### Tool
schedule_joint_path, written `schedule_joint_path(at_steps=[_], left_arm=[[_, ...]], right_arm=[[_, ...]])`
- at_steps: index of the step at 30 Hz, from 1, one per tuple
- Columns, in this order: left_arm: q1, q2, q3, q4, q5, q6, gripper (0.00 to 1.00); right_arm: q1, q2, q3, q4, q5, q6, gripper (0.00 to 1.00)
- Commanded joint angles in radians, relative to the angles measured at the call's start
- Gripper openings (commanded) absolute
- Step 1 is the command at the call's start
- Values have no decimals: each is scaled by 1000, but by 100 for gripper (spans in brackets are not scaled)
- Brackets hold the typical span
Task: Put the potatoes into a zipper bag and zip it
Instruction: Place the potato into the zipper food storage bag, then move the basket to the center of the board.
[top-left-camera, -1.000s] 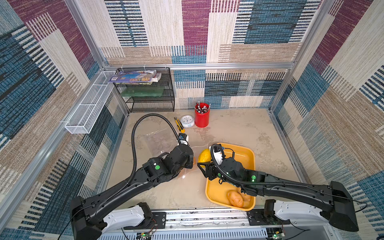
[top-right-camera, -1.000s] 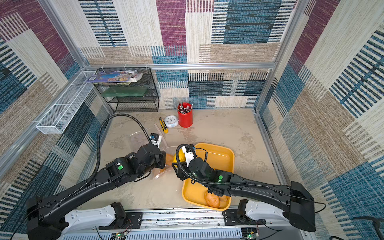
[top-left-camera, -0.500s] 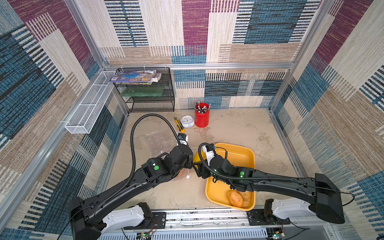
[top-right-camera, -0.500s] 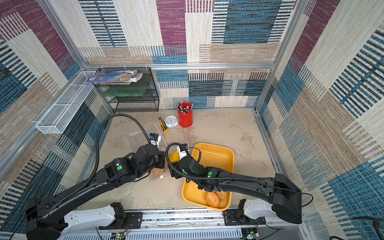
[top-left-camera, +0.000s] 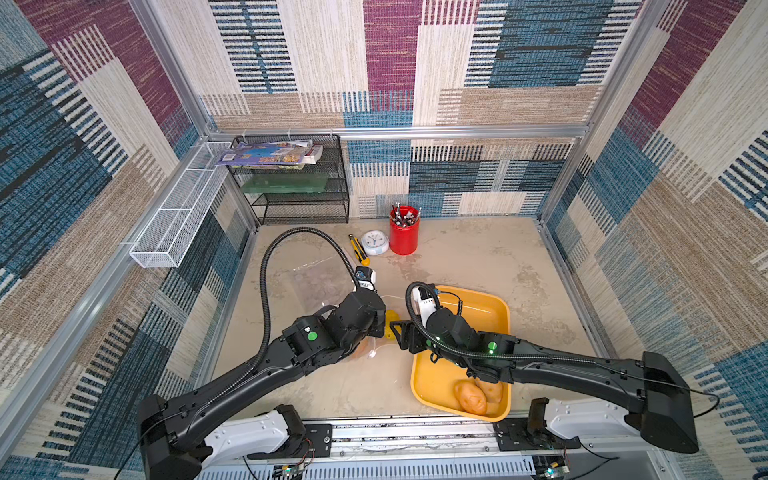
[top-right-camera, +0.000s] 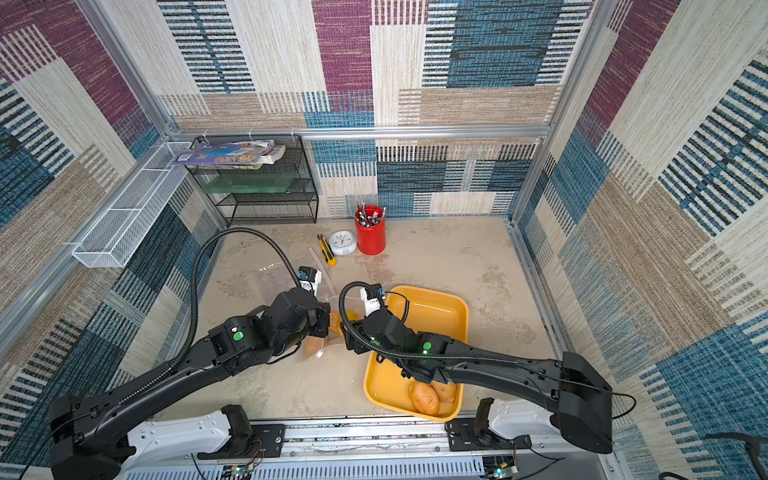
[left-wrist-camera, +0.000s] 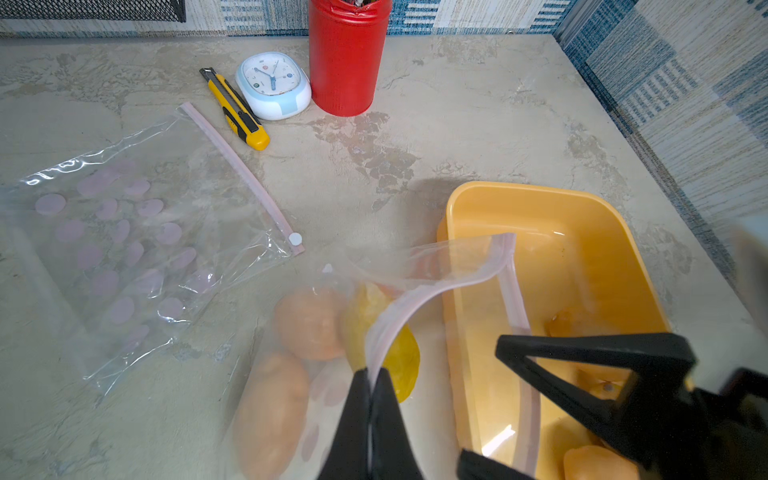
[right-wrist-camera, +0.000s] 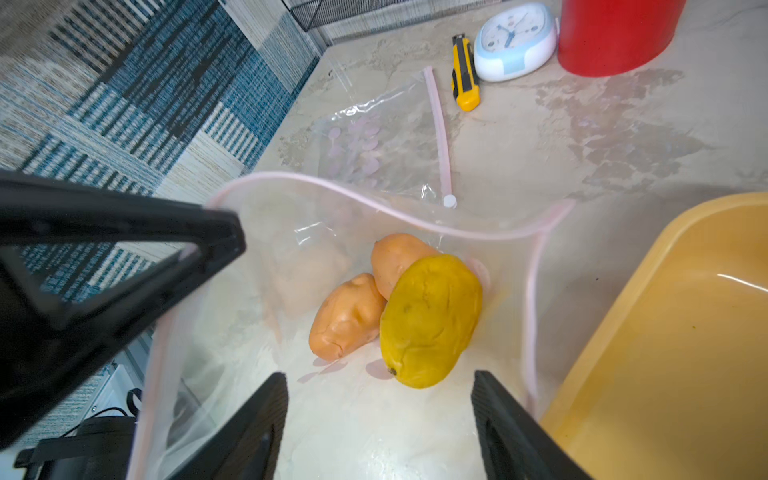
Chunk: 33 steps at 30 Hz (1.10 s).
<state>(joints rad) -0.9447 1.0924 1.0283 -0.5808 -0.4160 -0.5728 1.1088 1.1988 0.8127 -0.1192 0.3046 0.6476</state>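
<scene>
A: That bag (right-wrist-camera: 266, 270)? Thin clear plastic, glossy and crinkled.
B: The tray (right-wrist-camera: 685, 332) is hard plastic, shiny inside.
A: The table (left-wrist-camera: 457, 137) looks matt, like mottled stone.
B: Smooth skin on the tan potatoes (right-wrist-camera: 347, 320); the yellow one (right-wrist-camera: 428, 320) is rougher. The rack (top-left-camera: 303, 208) is black metal mesh.

Bench (top-left-camera: 478, 266), front right: yellow rectangular plastic tub (top-left-camera: 505, 309), two tan oval potatoes (top-left-camera: 470, 397) in its near corner. Just left of it: open clear plastic zipper bag (left-wrist-camera: 419, 266), holding a yellow round potato (right-wrist-camera: 430, 320) against two more tan potatoes (right-wrist-camera: 347, 320). Behind that, leftward: flat clear plastic zipper bag (left-wrist-camera: 124, 232). Back row, left to right: yellow utility knife (left-wrist-camera: 237, 110), white square clock (left-wrist-camera: 272, 85), red cylindrical pen pot (left-wrist-camera: 345, 58).
</scene>
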Motion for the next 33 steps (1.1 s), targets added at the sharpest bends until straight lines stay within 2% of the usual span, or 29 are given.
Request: schedule_joint_path(at_steps=[1,6,8,11,14,17,21,28,33], left_arm=[[1,-3,-3,16,-13,-5,0],[1,-3,-4,15,-14,-6,0],[1,-3,-5,15,-14,-7,0],[1,-2,-5,16,-14,-7,0],[1,0,-5,16,-14,-7,0],[0,1,-5,18,-12,-7,0],[1,6,-4,18,-12,-7,0],[0,3,-4,17,-14,-7,0],[0,2,-5,18,-14,-5,0]], right_arm=[[-4,-88,-28,-35,75,13,75],[-61,-284,-148,-66,155,83,76],[-150,-347,-228,-56,161,116,74],[-317,-408,-367,-9,61,149,72],[-527,-410,-477,53,-121,144,70],[-697,-372,-516,101,-250,113,68],[-820,-292,-496,143,-282,85,68],[-849,-26,-408,257,-275,78,65],[-862,204,-253,264,-272,59,62]])
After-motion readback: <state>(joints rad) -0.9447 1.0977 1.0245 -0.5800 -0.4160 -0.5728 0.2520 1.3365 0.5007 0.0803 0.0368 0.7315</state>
